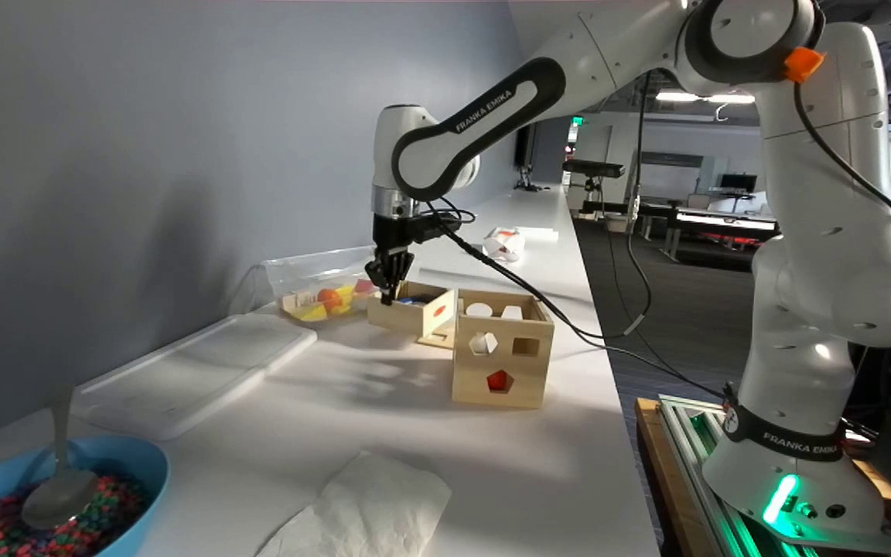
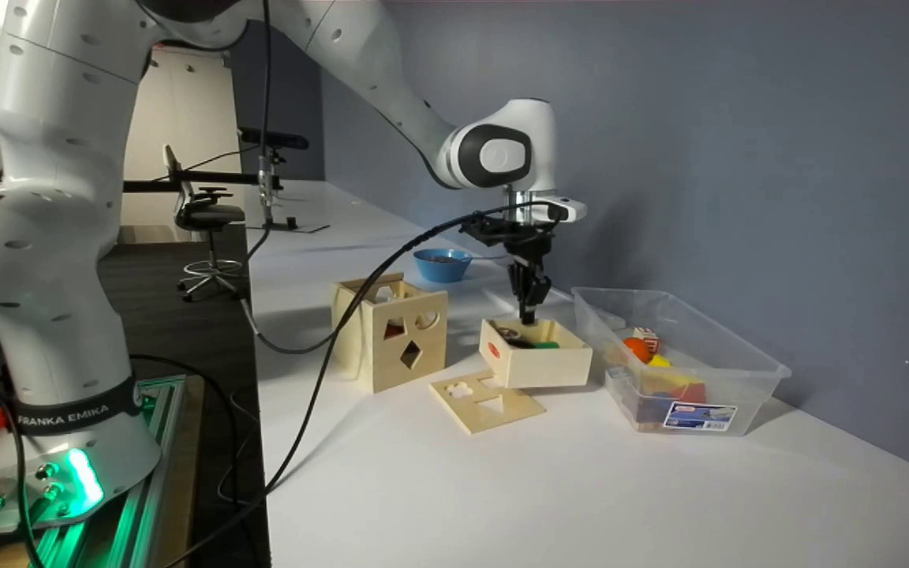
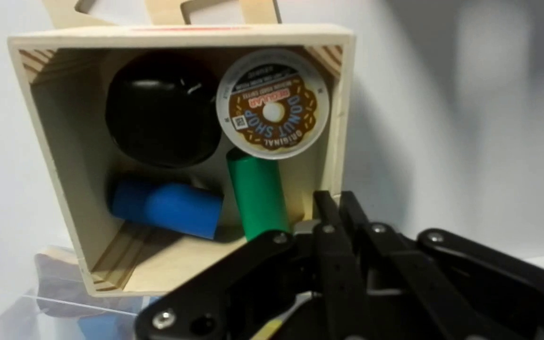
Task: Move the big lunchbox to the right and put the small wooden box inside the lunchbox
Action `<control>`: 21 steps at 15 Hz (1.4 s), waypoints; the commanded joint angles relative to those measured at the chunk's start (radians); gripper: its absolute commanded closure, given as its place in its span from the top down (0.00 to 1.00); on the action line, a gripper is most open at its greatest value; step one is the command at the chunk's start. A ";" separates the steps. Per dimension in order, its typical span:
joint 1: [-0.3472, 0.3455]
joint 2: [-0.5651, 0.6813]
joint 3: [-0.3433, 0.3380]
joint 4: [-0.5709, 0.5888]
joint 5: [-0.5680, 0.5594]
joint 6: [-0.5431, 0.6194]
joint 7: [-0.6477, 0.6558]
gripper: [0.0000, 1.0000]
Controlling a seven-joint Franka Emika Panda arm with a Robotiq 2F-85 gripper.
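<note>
1. The blue-grey wall (image 2: 786,197) rises close behind our things, so it sets our far limit

2. The bench (image 2: 502,489) has its outer edge well apart from our path; it runs on toward the foreground in an exterior view, and our room lies that way

3. The big lunchbox (image 2: 727,386) stands just beside the small wooden box (image 2: 549,369); we cannot tell whether its shift to the right is done, but we judge the step in hand to be the carry over its near rim, so we lift well above that rim before crossing

4. The wooden cube (image 2: 390,351) stands near, on the side away from the big lunchbox, so we swing nothing toward it

5. The small wooden box is gripped by one side wall; we cannot tell whether its underside touches anything, so we raise it straight before any sideways move

6. The wooden panel (image 2: 486,406) has a corner under or just beside the box, we cannot tell which; a low slide could drag it

7. The jaws are narrow, pinching that side wall nearer its lunchbox end, so the far end may sag; we go slowly and release only once the box sits supported

8. The loose things come last: a coffee pod (image 3: 272,104) and a green cylinder (image 3: 259,196) in the box may shift if we tilt, and an orange ball (image 2: 637,349) in the lunchbox could prop a corner as we lower
</note>
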 commanded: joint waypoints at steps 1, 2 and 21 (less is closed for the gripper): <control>-0.025 -0.058 0.007 0.021 0.020 -0.100 -0.093 0.01; -0.029 -0.069 0.007 0.031 0.019 -0.128 -0.114 0.01; -0.140 0.202 -0.033 0.625 0.138 -0.161 -0.083 0.01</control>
